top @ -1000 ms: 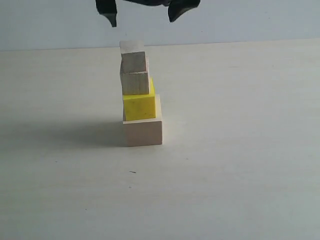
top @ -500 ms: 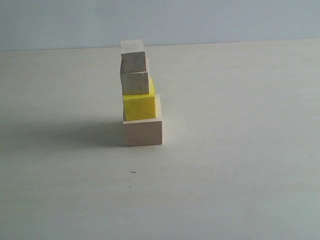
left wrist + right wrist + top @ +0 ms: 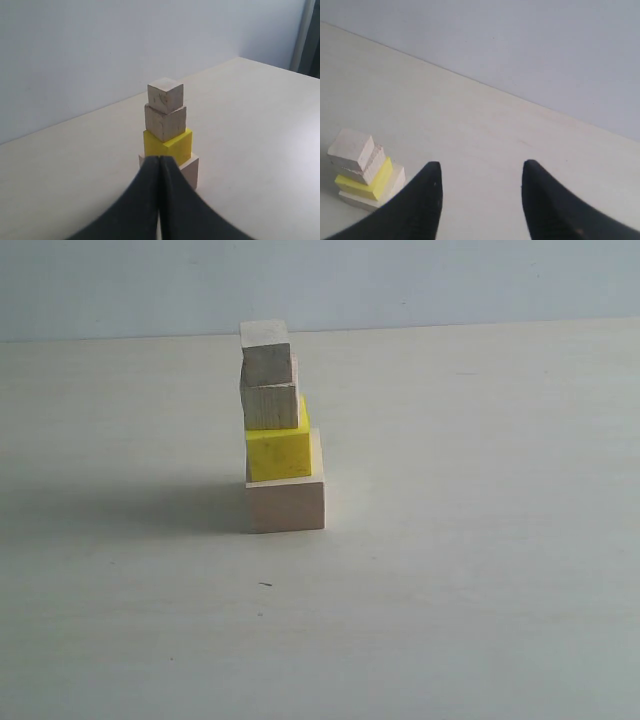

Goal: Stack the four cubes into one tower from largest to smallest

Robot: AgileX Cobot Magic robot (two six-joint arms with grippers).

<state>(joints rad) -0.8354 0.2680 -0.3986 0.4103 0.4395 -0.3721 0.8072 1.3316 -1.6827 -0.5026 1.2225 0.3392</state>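
Pale worktop [image 3: 480,540] under a plain grey-blue wall carries the tower [image 3: 280,430], which stands toward eleven o'clock from the middle of the exterior view. The large pale wood cube [image 3: 286,505] is the base, with the yellow cube [image 3: 278,455] on it, then the smaller wood cube [image 3: 271,407] and the tiny wood cube [image 3: 266,365] on top, each sitting toward the nine o'clock side. The left arm's jaws are pressed together, short of the tower. The right arm's jaws stand apart, clear of it.

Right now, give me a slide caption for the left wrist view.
Four-cube tower standing on the table, largest at the bottom, framed by the shut left pincer.
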